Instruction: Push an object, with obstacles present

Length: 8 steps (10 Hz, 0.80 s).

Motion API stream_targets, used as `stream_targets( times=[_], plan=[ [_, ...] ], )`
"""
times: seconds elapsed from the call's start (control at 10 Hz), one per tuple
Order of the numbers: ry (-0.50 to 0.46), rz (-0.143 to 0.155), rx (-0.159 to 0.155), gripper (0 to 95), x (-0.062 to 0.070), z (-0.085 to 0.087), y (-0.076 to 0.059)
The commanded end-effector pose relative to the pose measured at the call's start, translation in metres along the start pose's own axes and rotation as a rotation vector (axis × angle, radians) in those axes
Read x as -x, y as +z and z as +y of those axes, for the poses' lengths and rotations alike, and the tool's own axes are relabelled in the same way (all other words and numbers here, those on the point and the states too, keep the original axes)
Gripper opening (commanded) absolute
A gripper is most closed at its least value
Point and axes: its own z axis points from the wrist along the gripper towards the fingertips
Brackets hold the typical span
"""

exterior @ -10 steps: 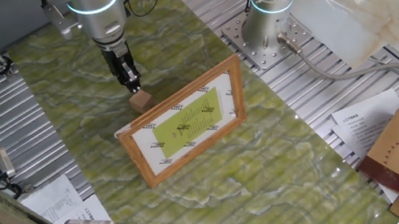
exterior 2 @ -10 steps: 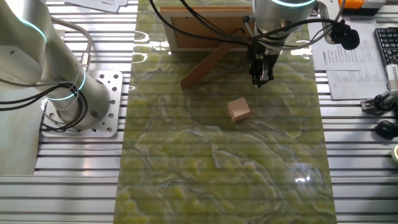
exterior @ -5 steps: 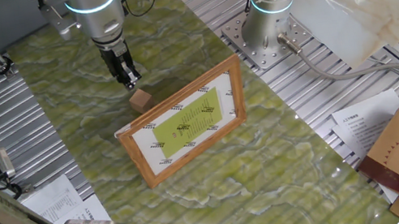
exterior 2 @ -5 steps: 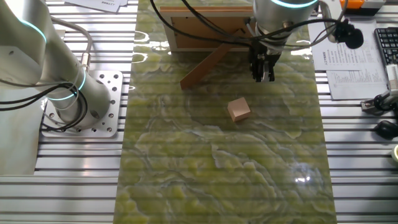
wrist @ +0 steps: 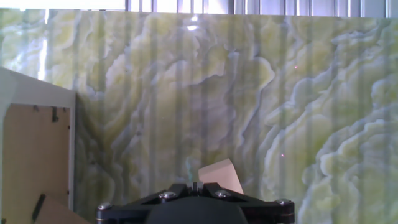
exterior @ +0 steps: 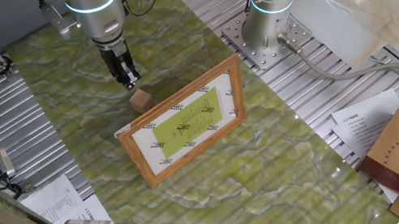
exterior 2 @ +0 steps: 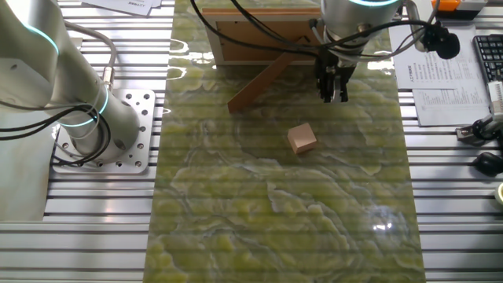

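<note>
Our fingers (exterior 2: 331, 97), pressed together and holding nothing, hang well higher than the small light-brown wooden cube (exterior 2: 302, 137), which sits on the table beside the wood-bordered rectangular picture frame (exterior: 185, 122), behind its back.

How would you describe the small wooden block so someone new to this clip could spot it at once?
Start at the green marbled table and find the standing picture frame with the yellow-green sheet inside. Just behind the frame's top edge, below the gripper, sits the wooden block. It is a plain light-brown cube, much smaller than the frame and the only loose piece beside it.
</note>
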Motion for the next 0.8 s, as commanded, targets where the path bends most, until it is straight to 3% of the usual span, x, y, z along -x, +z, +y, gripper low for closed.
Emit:
stream_targets(
  times=[0.1,0.2,0.3,0.8],
  plan=[
    [-0.001,0.007,0.021,0.0,0.0005,-0.0002,0.0005],
    [-0.021,0.019,0.047,0.0,0.0005,-0.0002,0.0005],
    [-0.034,0.029,0.053,0.0,0.0005,-0.0002,0.0005],
    [-0.065,0.054,0.045,0.0,-0.0040,-0.0032,0.0062]
  ],
)
